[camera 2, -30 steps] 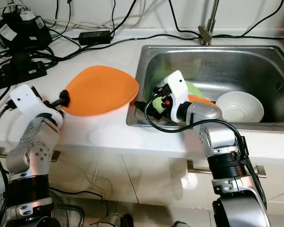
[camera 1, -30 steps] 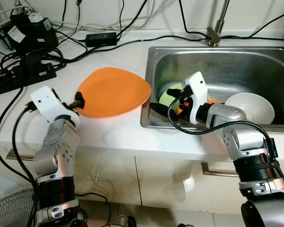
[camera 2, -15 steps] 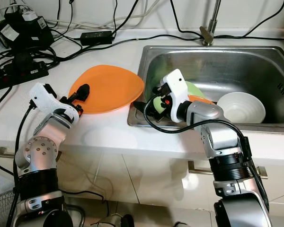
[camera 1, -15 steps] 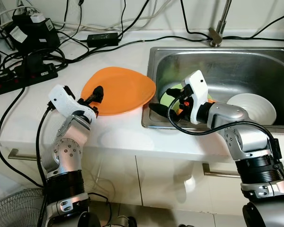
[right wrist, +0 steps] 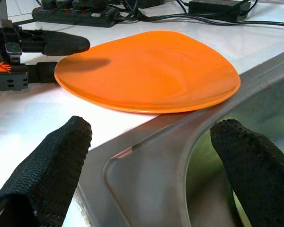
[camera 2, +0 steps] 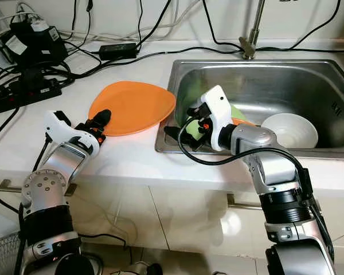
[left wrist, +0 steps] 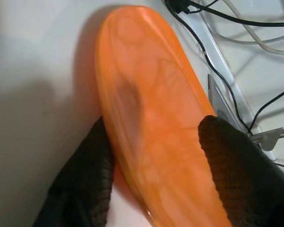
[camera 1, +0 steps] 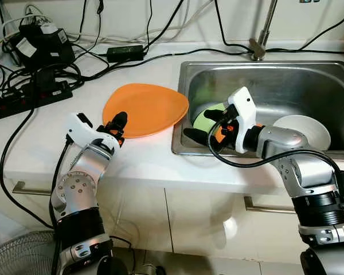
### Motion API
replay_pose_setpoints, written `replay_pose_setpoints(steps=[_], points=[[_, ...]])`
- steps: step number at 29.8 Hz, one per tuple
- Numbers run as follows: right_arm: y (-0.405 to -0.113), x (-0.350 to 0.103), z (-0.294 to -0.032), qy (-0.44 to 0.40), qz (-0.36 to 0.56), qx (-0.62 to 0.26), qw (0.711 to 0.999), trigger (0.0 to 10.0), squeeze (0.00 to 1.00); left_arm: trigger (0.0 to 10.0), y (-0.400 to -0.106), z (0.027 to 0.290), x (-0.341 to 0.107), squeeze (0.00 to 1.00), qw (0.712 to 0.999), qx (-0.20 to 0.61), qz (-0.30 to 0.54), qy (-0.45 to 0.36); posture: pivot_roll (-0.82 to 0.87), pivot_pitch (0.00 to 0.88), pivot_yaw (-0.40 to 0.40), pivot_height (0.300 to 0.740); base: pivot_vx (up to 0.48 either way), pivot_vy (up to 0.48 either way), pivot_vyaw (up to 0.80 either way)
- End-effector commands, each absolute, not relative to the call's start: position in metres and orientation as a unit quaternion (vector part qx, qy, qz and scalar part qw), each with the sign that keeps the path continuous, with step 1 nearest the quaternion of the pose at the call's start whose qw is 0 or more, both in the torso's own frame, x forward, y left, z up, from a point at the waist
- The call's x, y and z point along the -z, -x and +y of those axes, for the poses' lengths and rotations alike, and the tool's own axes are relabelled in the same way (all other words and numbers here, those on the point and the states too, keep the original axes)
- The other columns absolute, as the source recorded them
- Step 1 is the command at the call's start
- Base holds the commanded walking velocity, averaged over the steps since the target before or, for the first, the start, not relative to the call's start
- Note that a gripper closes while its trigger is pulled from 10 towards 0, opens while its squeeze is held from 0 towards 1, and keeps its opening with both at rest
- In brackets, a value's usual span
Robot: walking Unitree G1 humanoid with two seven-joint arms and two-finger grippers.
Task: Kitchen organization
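Head views first: we count one orange plate (camera 1: 144, 109) on the white table (camera 1: 74, 149), its right edge overhanging the steel sink (camera 1: 275, 86). In that sink we count one white bowl (camera 1: 307, 129) and one green dish (camera 1: 208, 119). Our left end effector (camera 1: 116, 127) sits at the plate's near-left rim, fingers apart, one above the rim. Our right end effector (camera 1: 209, 129) hangs over the sink's left wall, fingers spread, just beside the green dish.

Left wrist view: the plate (left wrist: 151, 123) lies between our two fingers (left wrist: 232, 165), unclamped.

Right wrist view: two spread fingers (right wrist: 47, 165) straddle the sink wall (right wrist: 170, 146), the plate (right wrist: 151, 68) beyond them.
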State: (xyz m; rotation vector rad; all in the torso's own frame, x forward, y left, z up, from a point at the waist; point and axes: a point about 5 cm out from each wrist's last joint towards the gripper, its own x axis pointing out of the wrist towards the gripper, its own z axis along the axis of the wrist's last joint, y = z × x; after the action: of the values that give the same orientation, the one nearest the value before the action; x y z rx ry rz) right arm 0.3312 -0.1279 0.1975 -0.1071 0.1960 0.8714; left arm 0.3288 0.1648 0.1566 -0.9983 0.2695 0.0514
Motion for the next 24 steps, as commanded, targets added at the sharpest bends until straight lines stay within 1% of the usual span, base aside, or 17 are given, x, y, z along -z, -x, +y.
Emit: replay_pose_setpoints(steps=[1,8,20,24], points=[[-0.329,-0.2008,-0.125,0.053,0.094,-0.432,0.895,10.0,0.0,0.0,-0.3229,0.1557,-0.1241,0.0,0.849,-0.047,0.213,0.482,-0.05,0.059,0.108,0.74,0.0,0.0,0.0],[-0.3277,-0.1987,-0.122,0.05,0.097,-0.437,0.893,10.0,0.0,0.0,-0.3238,0.1576,-0.1258,0.0,0.842,-0.048,0.213,0.493,-0.05,0.064,0.105,0.74,0.0,0.0,0.0],[-0.3261,-0.1952,-0.1184,0.045,0.103,-0.442,0.89,10.0,0.0,0.0,-0.3243,0.1577,-0.1262,0.0,0.839,-0.045,0.215,0.498,-0.05,0.067,0.107,0.74,0.0,0.0,0.0],[-0.3263,-0.1946,-0.1182,0.044,0.103,-0.44,0.891,10.0,0.0,0.0,-0.3266,0.1586,-0.1316,0.0,0.838,-0.04,0.196,0.508,-0.05,0.067,0.108,0.74,0.0,0.0,0.0]])
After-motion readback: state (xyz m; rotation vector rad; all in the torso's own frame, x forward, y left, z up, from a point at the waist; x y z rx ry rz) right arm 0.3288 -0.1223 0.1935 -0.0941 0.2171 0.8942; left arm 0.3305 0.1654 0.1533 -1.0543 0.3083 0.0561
